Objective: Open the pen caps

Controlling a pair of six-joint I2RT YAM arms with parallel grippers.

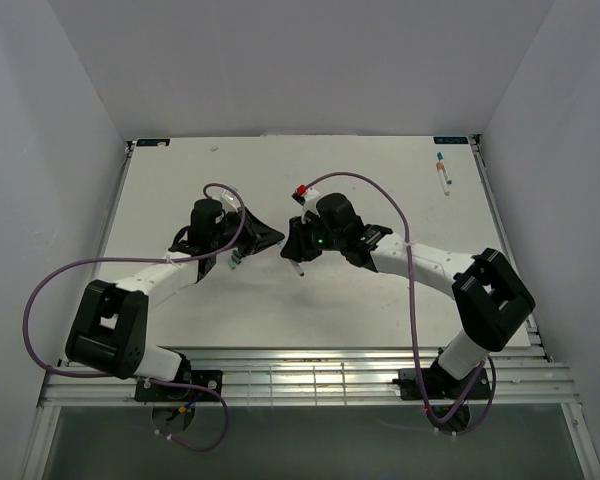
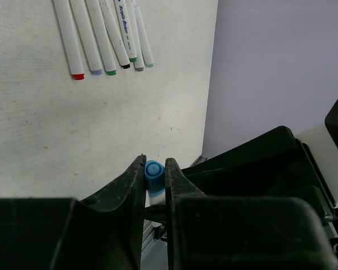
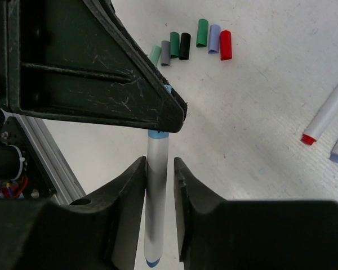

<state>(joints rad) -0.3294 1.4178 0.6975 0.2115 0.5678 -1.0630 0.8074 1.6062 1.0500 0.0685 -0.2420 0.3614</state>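
Note:
My left gripper (image 2: 155, 163) is shut on a blue pen cap (image 2: 154, 173), with a bit of white pen showing just below the cap. In the right wrist view the pen's white barrel (image 3: 156, 197) hangs down from the left gripper's finger (image 3: 101, 73), with a blue band at its top end. My right gripper (image 3: 159, 166) stands around that barrel, slightly open. One finger touches the barrel and a narrow gap shows on the other side. Seen from above, both grippers meet at mid-table (image 1: 285, 243). Several loose pen caps (image 3: 186, 45) lie in a row on the table.
Several uncapped white pens (image 2: 104, 39) lie side by side on the table; two of their tips (image 3: 327, 121) show in the right wrist view. One more pen (image 1: 443, 172) lies at the far right corner. The table's metal front rail (image 3: 50, 163) is close by.

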